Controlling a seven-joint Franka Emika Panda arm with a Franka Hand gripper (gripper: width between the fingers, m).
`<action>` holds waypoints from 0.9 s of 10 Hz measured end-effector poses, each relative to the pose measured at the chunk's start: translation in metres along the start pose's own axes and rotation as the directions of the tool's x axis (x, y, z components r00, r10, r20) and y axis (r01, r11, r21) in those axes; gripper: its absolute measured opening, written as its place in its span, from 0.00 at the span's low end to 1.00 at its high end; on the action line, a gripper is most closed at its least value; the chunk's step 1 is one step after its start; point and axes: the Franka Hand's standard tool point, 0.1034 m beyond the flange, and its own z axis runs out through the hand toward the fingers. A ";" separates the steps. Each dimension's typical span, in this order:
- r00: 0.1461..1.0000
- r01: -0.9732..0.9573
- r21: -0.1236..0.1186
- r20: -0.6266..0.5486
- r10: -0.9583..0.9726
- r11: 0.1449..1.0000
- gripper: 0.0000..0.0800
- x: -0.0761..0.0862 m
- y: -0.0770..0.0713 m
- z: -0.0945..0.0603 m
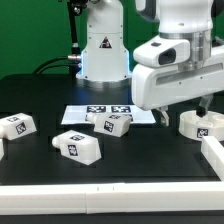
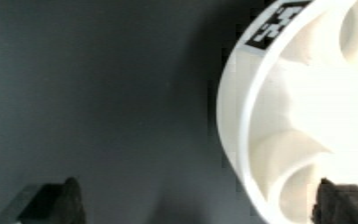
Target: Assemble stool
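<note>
Jaws spread wide, the gripper (image 2: 197, 200) hovers over the round stool seat (image 1: 200, 125) at the exterior view's three o'clock, apparently straddling its rim for an edge grasp.

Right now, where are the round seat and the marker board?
Round seat (image 1: 198, 128): exterior view, its side wall.
Marker board (image 1: 79, 112): exterior view, white margin beside its tags.

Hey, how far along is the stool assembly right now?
Nothing is joined yet. Three legs in view lie loose, apart from the round seat. In hand: the gripper hangs open over the seat's rim, gripping nothing. Left: fitting every leg.
</note>
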 end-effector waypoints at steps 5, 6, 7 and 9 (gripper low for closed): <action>0.997 0.060 -0.012 -0.042 -0.061 0.998 0.81 0.001 0.002 0.002; 0.997 0.060 -0.012 -0.042 -0.060 0.998 0.81 0.001 0.002 0.002; 0.998 0.060 -0.011 -0.032 -0.060 0.998 0.81 0.001 0.002 -0.002; 0.999 0.042 -0.008 -0.021 -0.042 0.999 0.81 0.001 0.006 -0.011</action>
